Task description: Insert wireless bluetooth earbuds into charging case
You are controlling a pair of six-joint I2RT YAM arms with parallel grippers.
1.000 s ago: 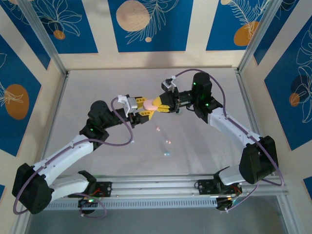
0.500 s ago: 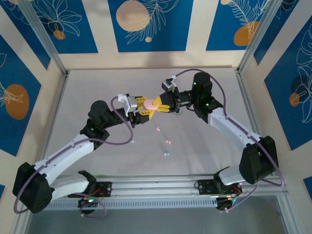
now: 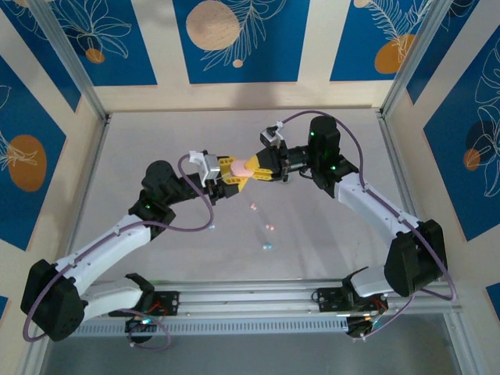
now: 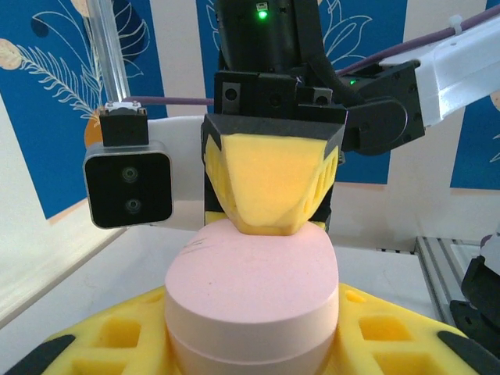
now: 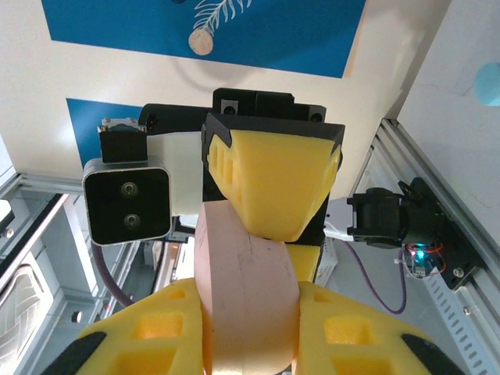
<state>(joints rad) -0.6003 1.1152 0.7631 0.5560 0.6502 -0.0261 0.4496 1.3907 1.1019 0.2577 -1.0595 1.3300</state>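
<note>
Smooth pink oval case [image 3: 244,166] barely shifted

Blue leaf-patterned panels [image 3: 242,39] on cream walls [image 3: 319,47] surround a grey tabletop [image 3: 156,141].

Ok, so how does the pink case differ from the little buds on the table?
The pink case is held up between the left end effector and right end effector; the buds lie loose on the table. The case is far bigger than any bud. The case is all pink; the buds include pink and bluish ones. Both are pastel.
</note>
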